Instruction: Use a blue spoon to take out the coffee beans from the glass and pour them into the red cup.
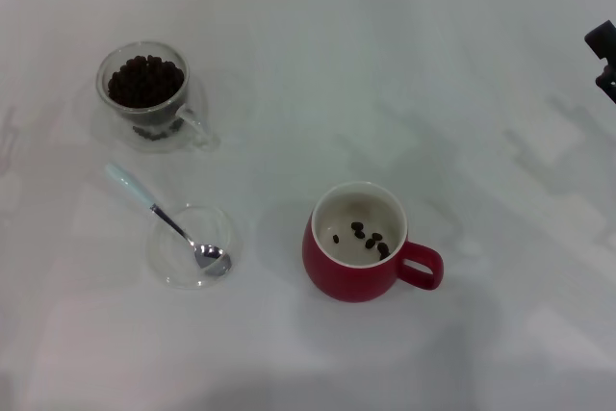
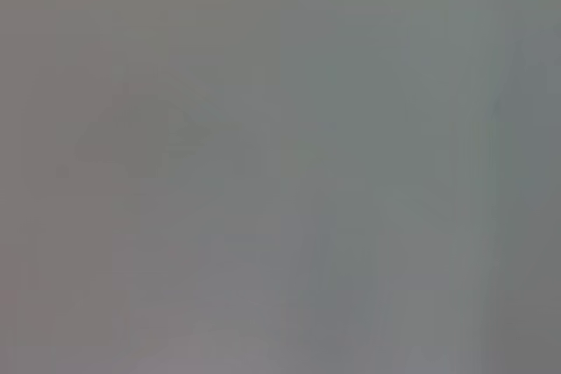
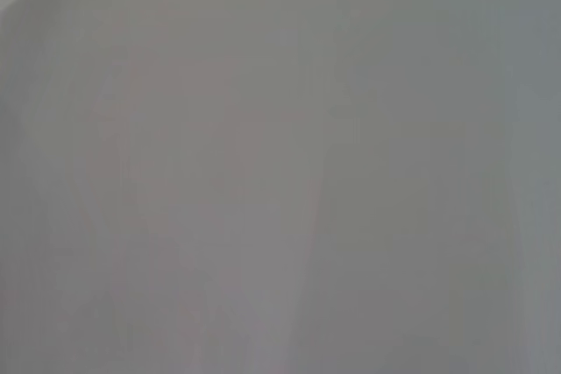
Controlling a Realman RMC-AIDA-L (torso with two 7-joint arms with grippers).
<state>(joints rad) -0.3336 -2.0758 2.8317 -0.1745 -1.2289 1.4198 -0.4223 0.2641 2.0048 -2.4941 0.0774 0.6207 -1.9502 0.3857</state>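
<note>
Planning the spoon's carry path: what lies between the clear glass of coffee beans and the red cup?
Nothing: in the head view, only bare white table separates the clear double-walled glass and glossy dark-red ceramic cup. The pale-blue-handled spoon rests aside on a clear saucer.

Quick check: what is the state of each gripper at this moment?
Left gripper: not in view in any picture.
Right gripper: only a dark part shows at the right edge of the head view; it is open, and it holds nothing visible.

Plain white tabletop [image 1: 404, 64] under soft, shadowed light
</note>
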